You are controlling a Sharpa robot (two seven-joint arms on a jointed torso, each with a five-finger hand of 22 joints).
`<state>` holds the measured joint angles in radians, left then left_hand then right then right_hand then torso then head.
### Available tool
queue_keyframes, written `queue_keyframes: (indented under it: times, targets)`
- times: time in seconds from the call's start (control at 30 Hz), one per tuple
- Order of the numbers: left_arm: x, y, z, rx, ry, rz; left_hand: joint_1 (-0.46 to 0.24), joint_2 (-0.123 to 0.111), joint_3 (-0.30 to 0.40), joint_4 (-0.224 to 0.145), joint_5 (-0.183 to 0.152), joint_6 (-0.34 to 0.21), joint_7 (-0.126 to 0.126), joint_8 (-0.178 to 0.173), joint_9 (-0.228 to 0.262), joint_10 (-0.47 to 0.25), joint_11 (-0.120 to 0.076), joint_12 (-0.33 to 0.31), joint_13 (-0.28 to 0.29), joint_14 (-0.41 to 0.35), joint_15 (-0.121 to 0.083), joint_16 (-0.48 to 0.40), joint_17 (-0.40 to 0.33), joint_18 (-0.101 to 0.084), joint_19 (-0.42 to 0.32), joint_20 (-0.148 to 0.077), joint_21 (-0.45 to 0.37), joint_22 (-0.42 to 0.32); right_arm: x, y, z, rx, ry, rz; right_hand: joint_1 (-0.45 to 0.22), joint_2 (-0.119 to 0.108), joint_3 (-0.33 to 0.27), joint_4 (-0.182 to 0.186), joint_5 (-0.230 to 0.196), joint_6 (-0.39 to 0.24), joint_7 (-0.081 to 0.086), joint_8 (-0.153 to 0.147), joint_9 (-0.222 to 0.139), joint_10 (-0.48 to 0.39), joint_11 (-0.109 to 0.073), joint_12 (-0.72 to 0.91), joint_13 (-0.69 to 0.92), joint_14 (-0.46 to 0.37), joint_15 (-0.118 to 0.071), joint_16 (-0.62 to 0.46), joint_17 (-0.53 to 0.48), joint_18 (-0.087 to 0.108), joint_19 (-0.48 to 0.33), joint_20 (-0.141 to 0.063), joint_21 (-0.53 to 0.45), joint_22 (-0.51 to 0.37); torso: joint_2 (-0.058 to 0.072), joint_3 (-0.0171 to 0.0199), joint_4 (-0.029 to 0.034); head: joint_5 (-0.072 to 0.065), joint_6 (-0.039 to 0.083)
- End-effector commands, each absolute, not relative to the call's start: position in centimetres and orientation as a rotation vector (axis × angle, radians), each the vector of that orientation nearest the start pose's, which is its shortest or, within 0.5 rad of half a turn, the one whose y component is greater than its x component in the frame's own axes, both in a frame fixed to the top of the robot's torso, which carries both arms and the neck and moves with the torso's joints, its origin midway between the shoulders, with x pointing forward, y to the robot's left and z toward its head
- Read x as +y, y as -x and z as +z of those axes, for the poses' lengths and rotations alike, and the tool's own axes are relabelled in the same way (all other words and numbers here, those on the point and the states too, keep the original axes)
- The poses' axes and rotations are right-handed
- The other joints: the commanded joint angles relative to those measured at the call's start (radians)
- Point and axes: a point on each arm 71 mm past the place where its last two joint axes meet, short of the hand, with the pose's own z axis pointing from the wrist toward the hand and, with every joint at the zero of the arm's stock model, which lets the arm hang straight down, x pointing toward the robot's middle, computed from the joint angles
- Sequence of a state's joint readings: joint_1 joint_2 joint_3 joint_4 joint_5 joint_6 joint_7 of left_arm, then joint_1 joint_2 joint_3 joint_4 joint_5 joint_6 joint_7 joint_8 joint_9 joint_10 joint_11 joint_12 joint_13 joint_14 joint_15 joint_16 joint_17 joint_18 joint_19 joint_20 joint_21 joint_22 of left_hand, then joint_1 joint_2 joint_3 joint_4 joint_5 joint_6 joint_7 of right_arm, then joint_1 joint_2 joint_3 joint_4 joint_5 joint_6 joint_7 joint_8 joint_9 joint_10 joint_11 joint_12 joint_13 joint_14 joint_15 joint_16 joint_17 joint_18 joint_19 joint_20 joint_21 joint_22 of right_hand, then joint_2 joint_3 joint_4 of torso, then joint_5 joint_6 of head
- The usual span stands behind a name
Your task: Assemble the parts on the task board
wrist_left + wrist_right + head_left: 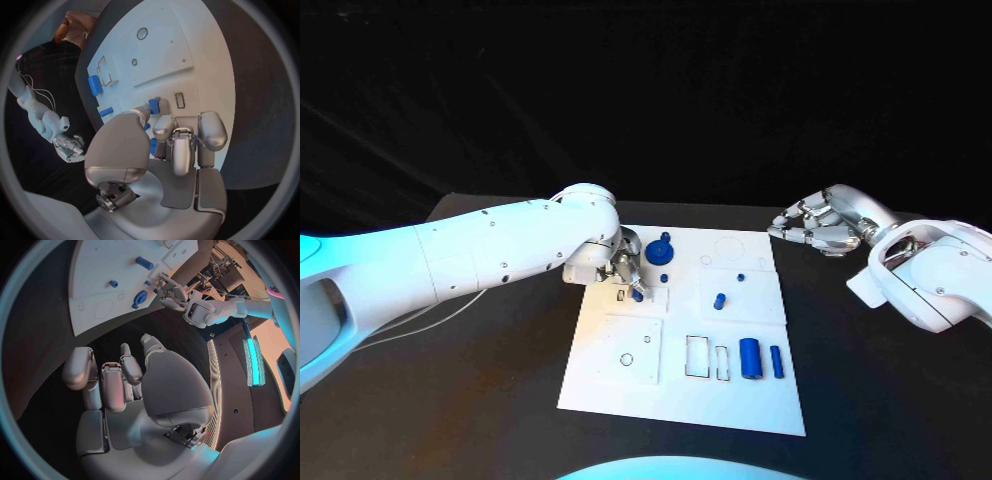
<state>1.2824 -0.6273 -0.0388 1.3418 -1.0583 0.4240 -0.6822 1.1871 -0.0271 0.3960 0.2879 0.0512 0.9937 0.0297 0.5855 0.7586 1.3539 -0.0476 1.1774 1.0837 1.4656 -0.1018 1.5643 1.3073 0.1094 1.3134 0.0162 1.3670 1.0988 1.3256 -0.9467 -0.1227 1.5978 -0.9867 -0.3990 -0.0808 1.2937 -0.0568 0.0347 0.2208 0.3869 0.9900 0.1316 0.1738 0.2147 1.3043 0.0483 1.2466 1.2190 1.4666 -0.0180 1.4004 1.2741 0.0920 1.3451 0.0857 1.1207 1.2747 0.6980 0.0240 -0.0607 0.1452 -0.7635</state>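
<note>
The white task board (689, 385) lies in the middle of the black table. My left hand (623, 264) hovers over its far left part and pinches a small blue part (638, 294) just above the board; in the left wrist view this part (154, 105) sits at the fingertips (175, 136) next to a small slot (180, 100). A round blue part (659, 248) stands beside the hand. My right hand (819, 228) hangs over bare table off the board's far right corner, fingers (103, 385) curled in with nothing in them.
Two blue cylinders (750, 358) (777, 361) lie side by side on the board's near right part, next to two rectangular recesses (698, 355). A short blue piece (720, 299) and a tiny one (738, 275) sit mid-board. Black table (877, 400) surrounds the board.
</note>
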Motion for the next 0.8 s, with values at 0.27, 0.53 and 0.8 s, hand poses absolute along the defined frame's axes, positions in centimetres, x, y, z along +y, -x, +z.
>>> queue_keyframes:
  times: [0.27, 0.53, 0.8]
  targets:
    - [17.11, -50.47, -21.97, 2.574, -0.044, -0.154, -0.024, 0.006, -0.017, 0.001, 0.007, 0.026, -0.015, -0.008, 0.000, 0.006, -0.001, 0.006, 0.001, 0.105, 0.005, 0.006, 0.263, -0.015, 0.002, 0.002, -0.004, 0.003, -23.78, -48.35, -15.11, 1.673, -0.274, 0.799, -0.009, -0.002, 0.000, 0.005, 0.004, -0.006, -0.003, 0.003, 0.001, 0.006, -0.002, 0.002, -0.001, 0.040, -0.008, -0.007, -0.001, 0.007, 0.002, -0.003, -0.002, -0.001, 0.000, -0.0003, 0.0001, -0.001, 0.001]
    - [17.18, -50.41, -22.00, 2.582, -0.054, -0.151, -0.040, 0.007, -0.030, 0.001, 0.006, 0.032, -0.016, -0.009, 0.000, 0.007, -0.002, 0.007, 0.002, 0.105, 0.004, 0.006, 0.263, -0.016, 0.004, 0.001, -0.003, 0.005, -23.81, -48.36, -15.11, 1.673, -0.273, 0.798, -0.009, -0.002, 0.000, 0.005, 0.004, -0.006, -0.003, 0.003, 0.001, 0.006, -0.002, 0.002, -0.001, 0.040, -0.008, -0.007, -0.001, 0.007, 0.002, -0.003, -0.002, -0.001, 0.000, -0.0002, 0.0005, -0.001, 0.001]
    - [17.16, -50.34, -22.03, 2.589, -0.063, -0.149, -0.084, 0.009, -0.058, 0.003, 0.007, 0.041, -0.018, -0.014, 0.001, 0.010, -0.003, 0.007, 0.003, 0.105, 0.003, 0.006, 0.263, -0.016, 0.006, 0.000, -0.001, 0.008, -23.84, -48.38, -15.11, 1.673, -0.273, 0.797, -0.009, -0.002, 0.000, 0.005, 0.004, -0.006, -0.003, 0.003, 0.001, 0.006, -0.002, 0.002, -0.001, 0.040, -0.008, -0.007, -0.001, 0.007, 0.002, -0.003, -0.002, -0.001, 0.000, -0.0002, 0.0008, -0.001, 0.000]
